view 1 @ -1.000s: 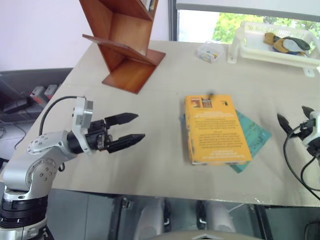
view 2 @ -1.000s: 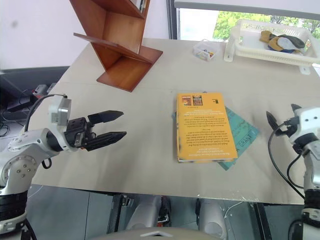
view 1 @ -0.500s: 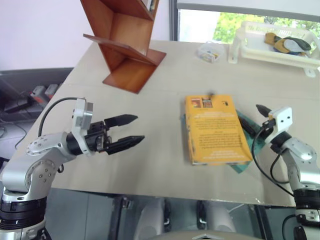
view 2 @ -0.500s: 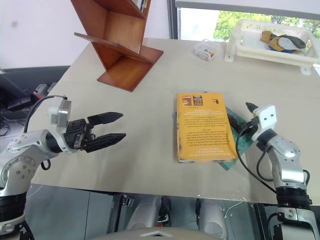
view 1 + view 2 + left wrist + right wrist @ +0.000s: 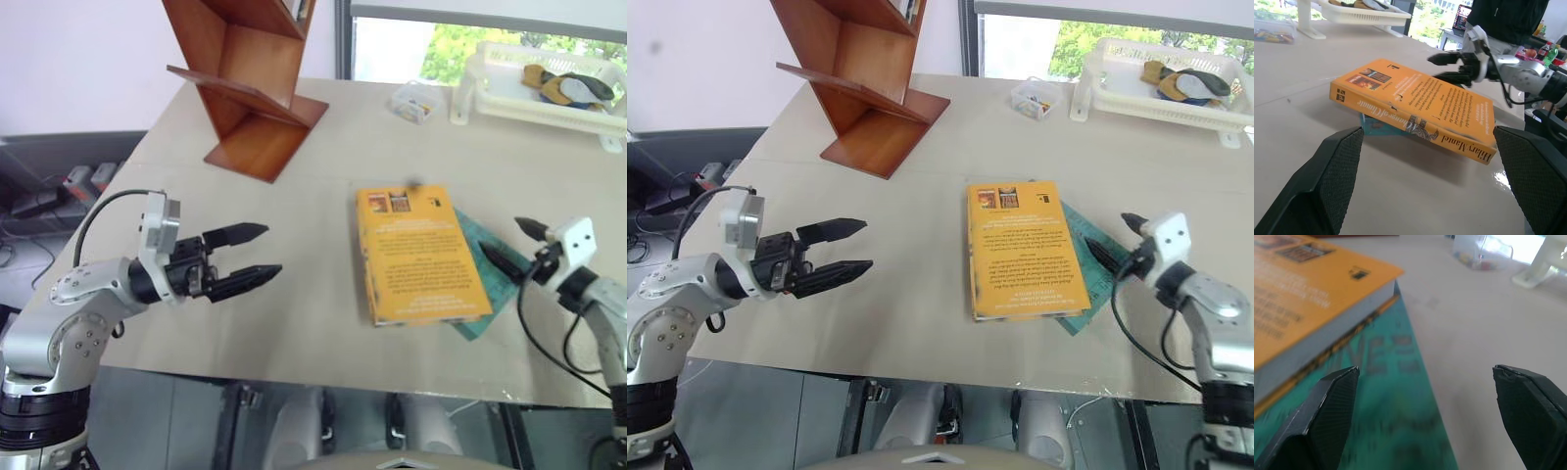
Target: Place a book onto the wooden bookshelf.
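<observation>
The book (image 5: 416,255), thick with an orange-yellow cover, lies flat in the middle of the table on top of a thinner teal book (image 5: 1087,304). The wooden bookshelf (image 5: 250,88), made of slanted reddish-brown boards, stands at the far left. My right gripper (image 5: 500,235) is open and hovers over the teal book's uncovered right part, just beside the book's right edge and pointing left. In the right wrist view the book's white page edge (image 5: 1327,320) sits by one finger. My left gripper (image 5: 272,250) is open and empty, well left of the book and pointing at its spine (image 5: 1410,122).
A white basket (image 5: 534,88) with several items stands at the far right. A small clear box (image 5: 411,101) sits beside it. The table's near edge (image 5: 323,377) runs below both grippers. A person in dark clothing (image 5: 1508,17) stands beyond the table.
My right gripper came in from the table's right edge and turned left toward the books' right side. The left arm and the teal book have stayed still, but the orange-yellow book has shifted slightly left.
</observation>
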Motion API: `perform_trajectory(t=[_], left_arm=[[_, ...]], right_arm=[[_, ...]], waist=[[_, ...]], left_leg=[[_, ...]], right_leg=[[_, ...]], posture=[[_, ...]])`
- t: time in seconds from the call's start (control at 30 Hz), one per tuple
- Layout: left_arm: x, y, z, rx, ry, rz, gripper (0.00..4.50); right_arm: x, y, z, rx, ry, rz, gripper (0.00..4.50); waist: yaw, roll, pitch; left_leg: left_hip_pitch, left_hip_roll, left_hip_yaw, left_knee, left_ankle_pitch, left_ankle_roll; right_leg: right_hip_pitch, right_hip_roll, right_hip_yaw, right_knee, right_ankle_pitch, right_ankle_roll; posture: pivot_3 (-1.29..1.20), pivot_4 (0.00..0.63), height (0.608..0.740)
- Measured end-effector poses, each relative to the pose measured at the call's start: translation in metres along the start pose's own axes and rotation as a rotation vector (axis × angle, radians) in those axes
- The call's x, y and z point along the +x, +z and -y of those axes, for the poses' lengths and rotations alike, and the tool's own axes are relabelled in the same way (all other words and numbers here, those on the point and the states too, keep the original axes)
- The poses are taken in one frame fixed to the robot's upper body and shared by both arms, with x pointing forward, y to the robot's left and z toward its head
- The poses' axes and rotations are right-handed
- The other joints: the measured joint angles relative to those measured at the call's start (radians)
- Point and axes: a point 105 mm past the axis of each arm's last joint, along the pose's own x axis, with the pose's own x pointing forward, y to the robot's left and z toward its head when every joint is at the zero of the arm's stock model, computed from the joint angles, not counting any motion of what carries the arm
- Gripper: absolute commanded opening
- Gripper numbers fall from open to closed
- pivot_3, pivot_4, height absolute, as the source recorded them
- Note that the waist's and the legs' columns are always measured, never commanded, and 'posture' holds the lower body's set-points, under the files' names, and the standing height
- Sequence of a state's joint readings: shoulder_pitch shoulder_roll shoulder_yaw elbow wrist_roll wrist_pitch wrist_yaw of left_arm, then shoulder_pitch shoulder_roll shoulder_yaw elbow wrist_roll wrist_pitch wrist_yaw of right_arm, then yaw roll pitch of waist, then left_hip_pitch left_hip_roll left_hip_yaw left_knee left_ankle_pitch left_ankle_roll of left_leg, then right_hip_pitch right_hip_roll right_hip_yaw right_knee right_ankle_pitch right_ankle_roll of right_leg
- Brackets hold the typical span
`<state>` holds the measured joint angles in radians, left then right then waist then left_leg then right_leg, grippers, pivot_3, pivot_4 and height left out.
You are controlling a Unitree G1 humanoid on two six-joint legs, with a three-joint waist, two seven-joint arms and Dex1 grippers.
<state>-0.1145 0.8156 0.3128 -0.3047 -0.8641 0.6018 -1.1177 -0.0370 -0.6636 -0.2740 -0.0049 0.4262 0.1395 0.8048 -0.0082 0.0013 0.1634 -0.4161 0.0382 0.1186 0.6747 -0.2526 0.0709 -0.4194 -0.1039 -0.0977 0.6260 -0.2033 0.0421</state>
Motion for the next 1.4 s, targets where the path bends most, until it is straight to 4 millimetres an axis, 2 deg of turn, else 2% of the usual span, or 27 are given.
perform_trajectory(t=[0.2, 0.3, 0.43, 0.57, 0.63, 0.8, 1.0, 1.23, 1.3, 1.4], left_arm=[[0.001, 0.001, -0.005, -0.014, 0.003, 0.024, 4.47], [0.001, -0.011, -0.01, -0.064, 0.023, 0.007, 4.47], [0.013, -0.042, -0.014, -0.187, 0.029, -0.037, 4.47], [0.016, -0.04, -0.022, -0.193, 0.048, -0.036, 4.47], [0.021, -0.036, -0.023, -0.179, 0.03, -0.026, 4.47], [0.026, -0.041, -0.026, -0.216, 0.016, -0.019, 4.47], [0.031, -0.041, -0.026, -0.235, -0.01, 0.003, 4.47], [0.034, -0.037, -0.024, -0.231, -0.044, 0.005, 4.47], [0.034, -0.038, -0.024, -0.231, -0.044, 0.005, 4.47], [0.033, -0.038, -0.023, -0.233, -0.044, 0.003, 4.47]], right_arm=[[-0.006, 0.012, -0.028, 0.077, 0.133, 0.02, 4.5], [-0.006, 0.014, -0.035, 0.088, 0.156, 0.015, 4.5], [-0.006, 0.014, -0.042, 0.107, 0.165, 0.02, 4.5], [-0.009, 0.013, -0.045, 0.106, 0.16, 0.014, 4.5], [-0.011, 0.012, -0.044, 0.106, 0.148, 0.011, 4.5], [-0.015, 0.014, -0.047, 0.107, 0.143, 0.009, 4.5], [-0.021, 0.016, -0.029, 0.036, 0.035, 0.003, 4.5], [-0.01, 0.012, -0.004, -0.034, -0.117, 0.013, 4.5], [-0.009, 0.008, -0.004, -0.045, -0.111, 0.0, 4.5], [-0.006, 0.003, -0.016, -0.04, -0.038, -0.016, 4.5]], waist=[[-0.003, 0.0, 0.0], [-0.001, 0.0, 0.0], [0.008, -0.001, 0.0], [0.017, -0.002, 0.001], [0.021, -0.002, 0.001], [0.022, -0.002, 0.001], [0.022, -0.002, 0.001], [0.02, -0.002, 0.001], [0.022, -0.002, 0.001], [0.021, -0.002, 0.001]], left_leg=[[0.001, 0.001, 0.0, 0.0, 0.0, 0.0], [0.001, 0.0, 0.0, 0.0, 0.0, 0.0], [0.0, 0.0, -0.001, 0.0, 0.0, 0.0], [-0.001, 0.0, -0.001, 0.0, 0.0, 0.0], [-0.001, 0.0, -0.001, 0.0, 0.0, 0.0], [-0.001, 0.0, -0.002, 0.0, 0.0, 0.0], [-0.001, 0.0, -0.001, 0.0, 0.0, 0.0], [0.0, 0.0, -0.001, 0.0, 0.0, 0.0], [-0.001, 0.0, -0.001, 0.0, 0.001, 0.001], [-0.001, 0.0, -0.001, 0.0, 0.003, 0.004]], right_leg=[[0.0, 0.0, 0.0, 0.0, 0.0, 0.0], [0.0, 0.0, 0.0, 0.0, 0.0, 0.0], [0.0, 0.0, 0.0, 0.0, 0.0, 0.0], [0.0, -0.001, -0.001, 0.0, 0.0, 0.0], [0.0, -0.001, -0.001, 0.0, 0.0, 0.0], [0.0, -0.001, -0.001, 0.0, 0.0, 0.0], [0.0, -0.001, -0.001, 0.0, 0.0, 0.0], [0.0, 0.001, -0.001, 0.0, 0.0, 0.0], [0.0, 0.002, -0.001, 0.0, 0.0, 0.0], [0.0, 0.002, -0.001, 0.0, 0.0, 0.0]], posture=[[0.0, 0.15, 0.712], [0.0, 0.15, 0.712], [0.0, 0.15, 0.712], [0.0, 0.15, 0.712], [0.0, 0.15, 0.712], [0.0, 0.15, 0.712], [0.0, 0.15, 0.712], [0.0, 0.15, 0.712], [0.0, 0.15, 0.712], [0.0, 0.15, 0.712]])
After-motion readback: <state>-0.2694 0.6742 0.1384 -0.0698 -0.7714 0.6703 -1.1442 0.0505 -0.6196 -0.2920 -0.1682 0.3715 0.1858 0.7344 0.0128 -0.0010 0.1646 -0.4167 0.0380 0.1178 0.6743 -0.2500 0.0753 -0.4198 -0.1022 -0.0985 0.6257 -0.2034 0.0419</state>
